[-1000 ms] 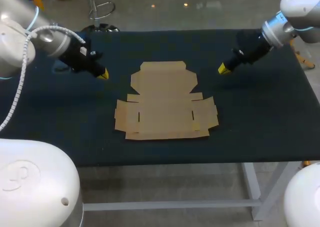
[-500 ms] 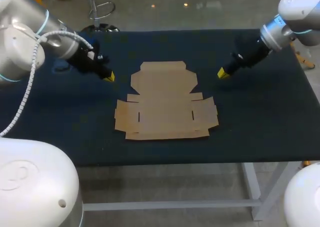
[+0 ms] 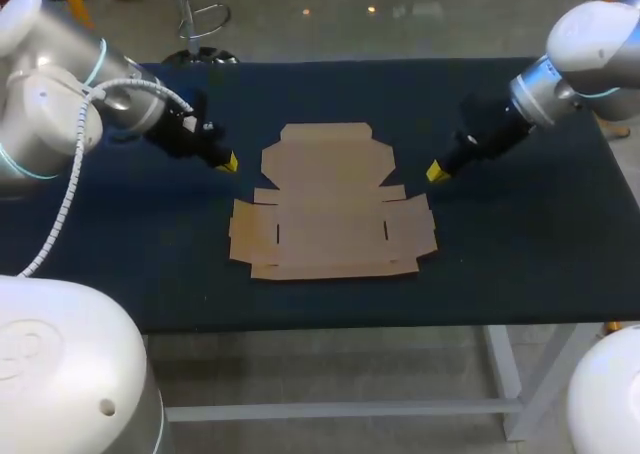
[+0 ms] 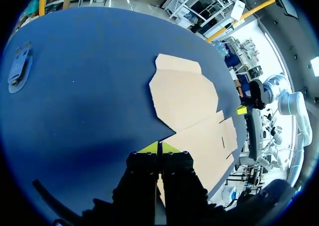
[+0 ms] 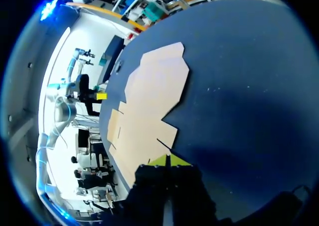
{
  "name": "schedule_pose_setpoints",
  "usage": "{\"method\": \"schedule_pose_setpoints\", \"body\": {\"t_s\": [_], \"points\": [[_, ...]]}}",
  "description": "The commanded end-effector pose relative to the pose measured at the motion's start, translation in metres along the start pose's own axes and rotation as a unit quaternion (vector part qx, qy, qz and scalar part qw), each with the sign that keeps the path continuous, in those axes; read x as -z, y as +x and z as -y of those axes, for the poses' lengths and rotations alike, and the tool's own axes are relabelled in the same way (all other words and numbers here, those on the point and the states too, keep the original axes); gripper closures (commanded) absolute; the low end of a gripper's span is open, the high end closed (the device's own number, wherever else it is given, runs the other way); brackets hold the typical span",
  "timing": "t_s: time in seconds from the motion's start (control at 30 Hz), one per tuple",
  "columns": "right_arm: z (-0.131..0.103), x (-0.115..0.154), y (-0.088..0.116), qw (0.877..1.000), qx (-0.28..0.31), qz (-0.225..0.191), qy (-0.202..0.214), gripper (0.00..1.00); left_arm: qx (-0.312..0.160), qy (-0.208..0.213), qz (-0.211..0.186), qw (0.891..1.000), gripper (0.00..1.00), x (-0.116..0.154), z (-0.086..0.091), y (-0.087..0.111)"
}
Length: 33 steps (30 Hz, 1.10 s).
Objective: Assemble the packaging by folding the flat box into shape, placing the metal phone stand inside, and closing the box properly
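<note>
Flat box (image 3: 330,202) is lying unfolded in the mid of the dark table (image 3: 520,224), all panels and flaps down flat on the cloth. The lid panel is pointing to the far edge and the side flaps are spreading out L and R.

My left gripper (image 3: 230,162) is hanging just beside the lid panel's L edge, apart from the card. Its fingers are pressing together tip to tip w/ nothing between. In the left wrist view the yellow tips (image 4: 159,147) are sitting right by the notch where lid panel meets side flap of the box (image 4: 184,94).

My right gripper (image 3: 434,172) is hanging just off the R side, near the far corner of the R flap. Jaws are likewise closed on nothing. In the right wrist view the tips (image 5: 168,160) are sitting at the flap edge of the box (image 5: 149,101).

Bare cloth is running wide on both sides of the box and toward the far edge. The strip along the near edge is narrower. A small grey piece (image 4: 19,66) is lying near the table edge, well apart from the box; can't tell what it is.
</note>
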State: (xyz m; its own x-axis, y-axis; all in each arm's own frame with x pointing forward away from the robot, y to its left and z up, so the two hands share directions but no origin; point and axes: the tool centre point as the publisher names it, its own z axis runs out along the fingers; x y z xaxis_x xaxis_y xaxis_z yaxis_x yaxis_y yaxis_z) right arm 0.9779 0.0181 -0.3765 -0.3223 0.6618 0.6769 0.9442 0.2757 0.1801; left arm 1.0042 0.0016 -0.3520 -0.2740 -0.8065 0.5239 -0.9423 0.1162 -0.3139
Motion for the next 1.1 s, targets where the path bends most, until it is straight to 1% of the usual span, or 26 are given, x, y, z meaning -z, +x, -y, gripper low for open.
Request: {"method": "schedule_pose_setpoints", "body": {"t_s": [0.03, 0.2, 0.27, 0.3, 0.37, 0.7, 0.8, 0.9, 1.1], "points": [[0.001, -0.008, -0.006, 1.000, -0.001, -0.008, 0.001, 1.00, 0.002, 0.004, -0.005, 1.000, 1.00, -0.005, -0.003, -0.006], [0.003, -0.015, -0.009, 1.000, -0.011, -0.014, -0.001, 1.00, 0.013, 0.011, -0.011, 1.000, 1.00, -0.007, -0.006, -0.008], [0.005, -0.019, -0.012, 0.999, -0.030, -0.013, -0.012, 1.00, 0.027, 0.015, -0.011, 0.999, 1.00, -0.009, -0.008, -0.007], [0.006, -0.019, -0.014, 0.998, -0.048, -0.014, -0.026, 1.00, 0.038, 0.018, -0.005, 0.999, 1.00, -0.009, -0.009, -0.007], [0.007, -0.015, -0.017, 0.995, -0.089, 0.003, -0.055, 1.00, 0.038, 0.018, -0.005, 0.999, 1.00, -0.009, -0.009, -0.007], [0.007, -0.015, -0.017, 0.995, -0.089, 0.003, -0.055, 1.00, 0.038, 0.018, -0.005, 0.999, 1.00, -0.009, -0.009, -0.007], [0.007, -0.016, -0.016, 0.995, -0.089, 0.003, -0.055, 1.00, 0.036, 0.023, -0.007, 0.999, 1.00, -0.013, -0.012, -0.007], [0.007, -0.020, -0.016, 0.992, -0.106, -0.006, -0.068, 1.00, 0.036, 0.025, -0.008, 0.999, 1.00, -0.016, -0.016, -0.009], [0.006, -0.025, -0.017, 0.990, -0.123, -0.011, -0.072, 1.00, 0.039, 0.021, -0.001, 0.999, 1.00, -0.022, -0.018, -0.008]]}}
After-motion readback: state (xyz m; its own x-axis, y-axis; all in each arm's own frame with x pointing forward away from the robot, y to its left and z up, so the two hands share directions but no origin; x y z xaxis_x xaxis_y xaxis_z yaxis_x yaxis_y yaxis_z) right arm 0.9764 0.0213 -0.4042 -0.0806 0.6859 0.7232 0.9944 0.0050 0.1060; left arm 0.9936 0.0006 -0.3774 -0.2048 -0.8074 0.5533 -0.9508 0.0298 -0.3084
